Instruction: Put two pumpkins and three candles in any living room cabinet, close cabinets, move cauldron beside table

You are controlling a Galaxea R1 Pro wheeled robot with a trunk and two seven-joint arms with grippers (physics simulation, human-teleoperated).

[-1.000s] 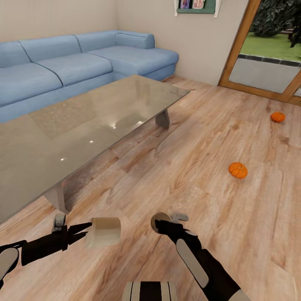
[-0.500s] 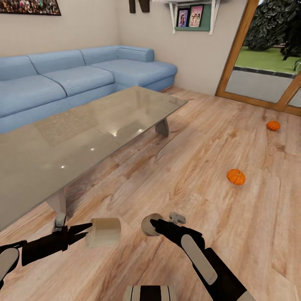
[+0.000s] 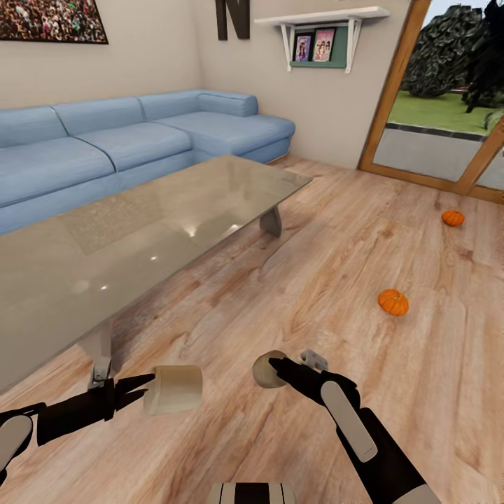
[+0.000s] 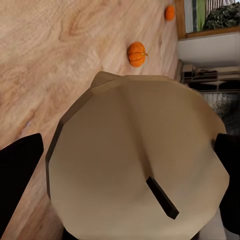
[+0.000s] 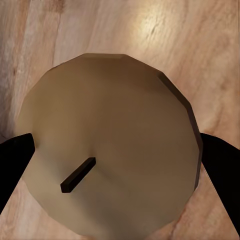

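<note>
My left gripper (image 3: 143, 393) is shut on a tan candle (image 3: 173, 389) held sideways above the floor; the left wrist view looks onto its wick end (image 4: 135, 160) between the dark fingers (image 4: 17, 175). My right gripper (image 3: 276, 369) is shut on a second tan candle (image 3: 266, 369), whose wick end (image 5: 110, 155) shows close up in the right wrist view. Two orange pumpkins lie on the wood floor to the right: the nearer pumpkin (image 3: 393, 302) (image 4: 136, 53) and the farther pumpkin (image 3: 453, 218) (image 4: 170, 12) by the glass door.
A long glass-topped coffee table (image 3: 140, 238) spans the left half of the head view, with a blue corner sofa (image 3: 126, 140) behind it. A wood-framed glass door (image 3: 448, 126) stands at the right rear. Open wood floor (image 3: 336, 266) lies between table and pumpkins.
The head camera has tilted upward, showing more wall and shelf. My right arm with its candle has shifted slightly right. The left arm holds its candle still.
</note>
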